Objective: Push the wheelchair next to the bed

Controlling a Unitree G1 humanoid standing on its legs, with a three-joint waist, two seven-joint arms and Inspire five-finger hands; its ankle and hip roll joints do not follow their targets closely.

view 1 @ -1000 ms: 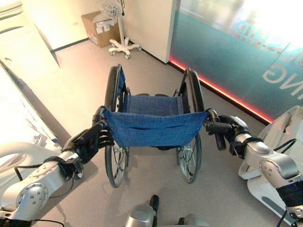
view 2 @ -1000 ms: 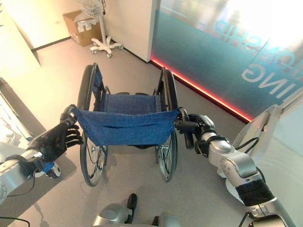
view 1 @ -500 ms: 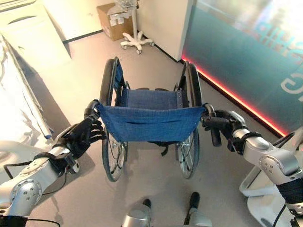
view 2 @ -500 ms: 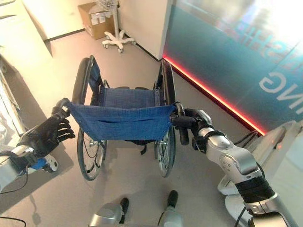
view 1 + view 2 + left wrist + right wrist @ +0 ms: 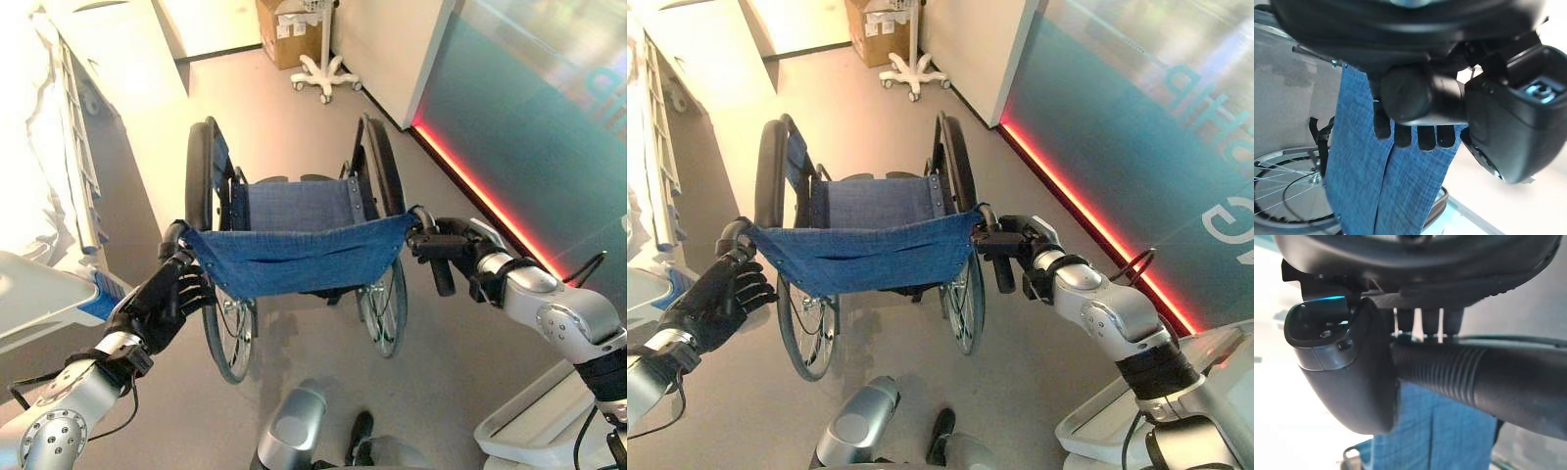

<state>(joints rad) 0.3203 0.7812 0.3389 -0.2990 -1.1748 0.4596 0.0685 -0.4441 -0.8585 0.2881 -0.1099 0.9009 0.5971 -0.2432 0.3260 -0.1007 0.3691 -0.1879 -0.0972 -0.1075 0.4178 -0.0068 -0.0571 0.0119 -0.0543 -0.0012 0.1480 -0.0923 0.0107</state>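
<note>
Left hand curled round wheelchair's left push handle, right hand clamped on right push handle. Wheelchair on floor just ahead, bed beside its left. Cardboard box far back.

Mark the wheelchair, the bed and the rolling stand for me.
wheelchair (image 5: 294,257): left eye view, on the blue fabric backrest.
bed (image 5: 73,166): left eye view, on its side rail at the left.
rolling stand (image 5: 324,70): left eye view, on its white wheeled base.

Hosp. room (bed, wheelchair)
</note>
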